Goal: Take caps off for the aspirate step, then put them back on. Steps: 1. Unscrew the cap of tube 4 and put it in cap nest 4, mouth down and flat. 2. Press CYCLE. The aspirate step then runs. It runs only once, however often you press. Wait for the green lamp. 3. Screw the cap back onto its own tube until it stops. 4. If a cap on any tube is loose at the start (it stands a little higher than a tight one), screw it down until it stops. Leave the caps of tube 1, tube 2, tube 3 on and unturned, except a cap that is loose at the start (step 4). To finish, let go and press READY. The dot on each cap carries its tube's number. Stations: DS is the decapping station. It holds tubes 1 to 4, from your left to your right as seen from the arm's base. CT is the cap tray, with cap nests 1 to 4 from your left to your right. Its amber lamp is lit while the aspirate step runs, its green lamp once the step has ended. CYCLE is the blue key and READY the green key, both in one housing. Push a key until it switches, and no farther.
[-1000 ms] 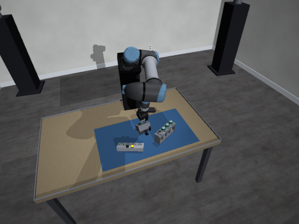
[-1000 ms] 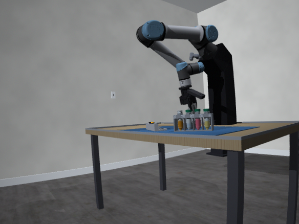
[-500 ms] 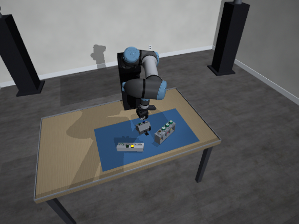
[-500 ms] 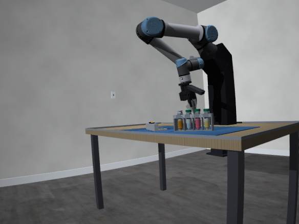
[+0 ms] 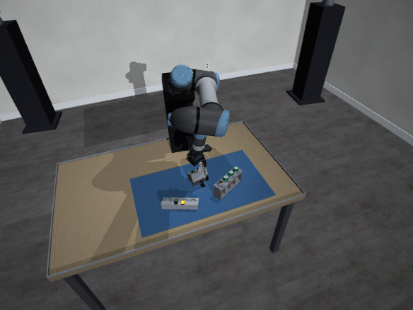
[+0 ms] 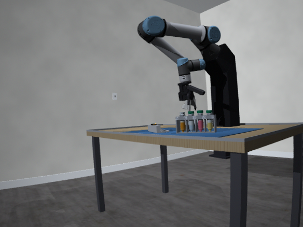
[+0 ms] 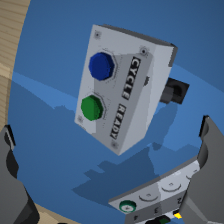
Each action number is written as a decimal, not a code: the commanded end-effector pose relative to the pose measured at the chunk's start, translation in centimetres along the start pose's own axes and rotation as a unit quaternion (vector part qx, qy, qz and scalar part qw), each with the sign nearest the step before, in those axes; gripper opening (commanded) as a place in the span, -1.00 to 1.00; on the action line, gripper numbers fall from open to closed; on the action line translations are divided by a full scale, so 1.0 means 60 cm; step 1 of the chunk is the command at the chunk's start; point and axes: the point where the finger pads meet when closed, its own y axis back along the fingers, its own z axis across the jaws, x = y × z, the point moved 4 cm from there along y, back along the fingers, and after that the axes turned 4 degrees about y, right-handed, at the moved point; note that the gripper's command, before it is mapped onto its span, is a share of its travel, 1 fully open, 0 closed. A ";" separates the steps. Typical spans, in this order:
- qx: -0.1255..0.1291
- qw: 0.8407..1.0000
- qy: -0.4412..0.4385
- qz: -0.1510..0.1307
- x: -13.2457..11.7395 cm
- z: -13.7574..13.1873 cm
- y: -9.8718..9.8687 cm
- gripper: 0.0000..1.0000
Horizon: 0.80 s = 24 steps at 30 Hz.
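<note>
Tool (image 5: 202,168) (image 6: 191,108) (image 7: 105,122): open, pointing down | Position: above key housing (image 5: 198,177) (image 7: 122,90)

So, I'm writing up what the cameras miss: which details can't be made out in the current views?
- Numbers on the cap dots: too small in the top view.
- Tube 4's thread: too small in the exterior view.
- Right end of the cap tray: covered by a gripper finger in the wrist view.
- Key faces on the CYCLE/READY housing: too small in the top view.
</note>
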 end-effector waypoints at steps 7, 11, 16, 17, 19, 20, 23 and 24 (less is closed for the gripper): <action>-0.067 0.961 0.264 -0.038 -0.084 0.016 0.001 1.00; -0.089 0.926 0.363 -0.055 -0.124 0.024 0.001 1.00; -0.089 0.926 0.363 -0.055 -0.164 0.036 0.002 1.00; -0.089 0.926 0.363 -0.055 -0.177 0.039 0.002 1.00; -0.089 0.926 0.363 -0.055 -0.204 0.047 0.002 1.00; -0.089 0.926 0.363 -0.055 -0.217 0.051 0.002 1.00; -0.089 0.926 0.363 -0.055 -0.244 0.059 0.003 1.00; -0.089 0.926 0.363 -0.055 -0.257 0.063 0.003 1.00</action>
